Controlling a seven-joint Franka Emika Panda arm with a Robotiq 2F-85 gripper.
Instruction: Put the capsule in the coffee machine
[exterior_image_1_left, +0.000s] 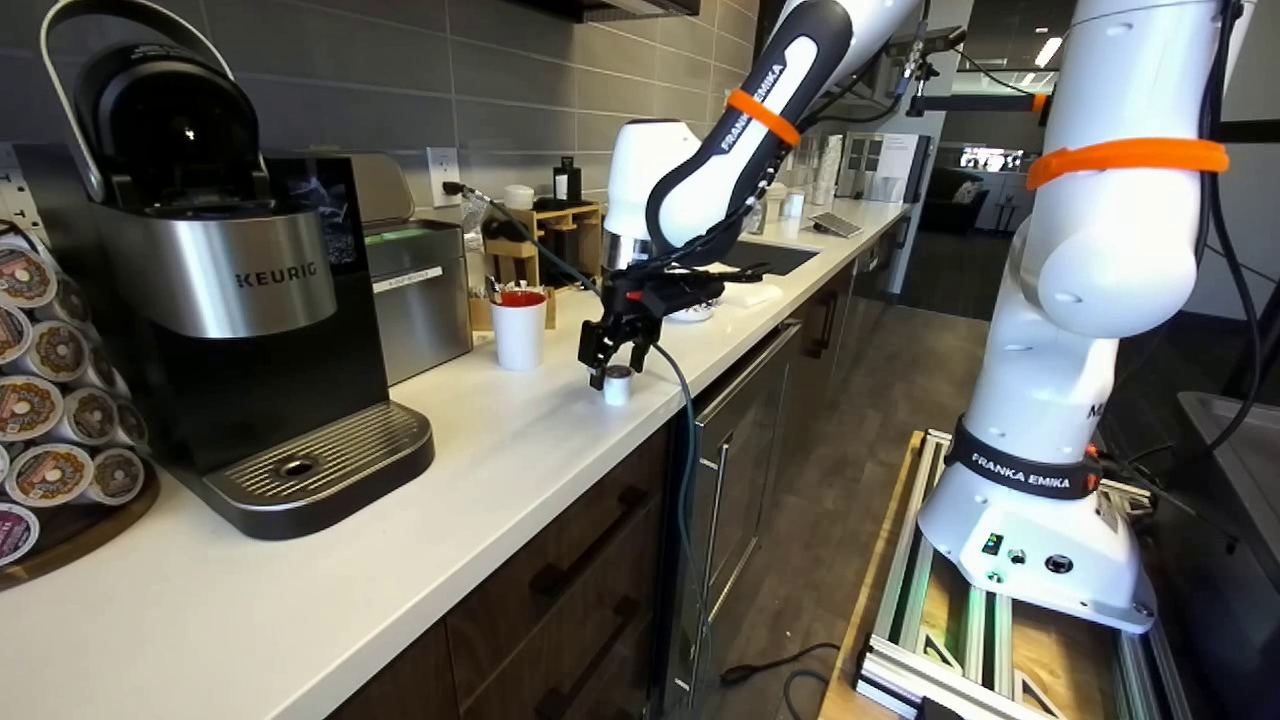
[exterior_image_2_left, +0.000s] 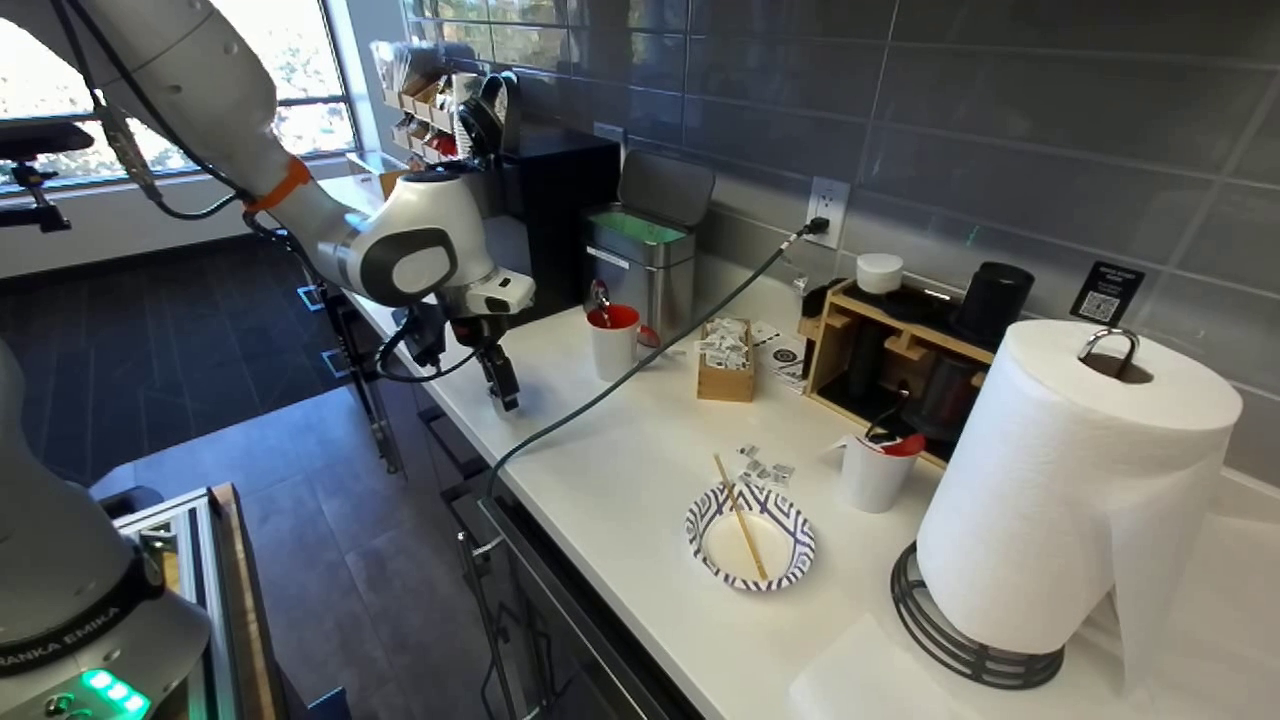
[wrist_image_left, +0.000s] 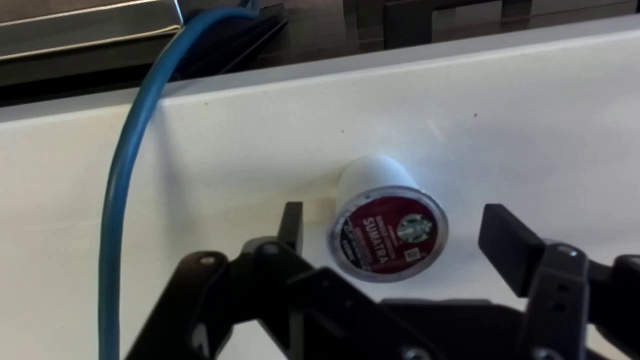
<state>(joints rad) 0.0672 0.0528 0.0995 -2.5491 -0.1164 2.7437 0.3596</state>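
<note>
Your black fingers (wrist_image_left: 510, 250) stand wide, one each side of the white cup-shaped capsule (wrist_image_left: 387, 220) (its round, dark red lid (wrist_image_left: 389, 237) faces up), gaps showing. It rests upright on the white counter (wrist_image_left: 250, 165), well apart from the black-and-silver coffee machine (exterior_image_1_left: 230, 300), whose top (exterior_image_1_left: 160, 90) is raised.

Wrist (exterior_image_1_left: 638, 195) downward, perhaps tilted, jaws apart.

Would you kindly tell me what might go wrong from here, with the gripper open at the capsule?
Closing the gripper may tip the capsule if contact is uneven, since it stands loose between the open jaws. The counter's front edge lies nearby, so a hard knock might send it off. The cable draped over that edge could also snag the gripper during a lift.
</note>
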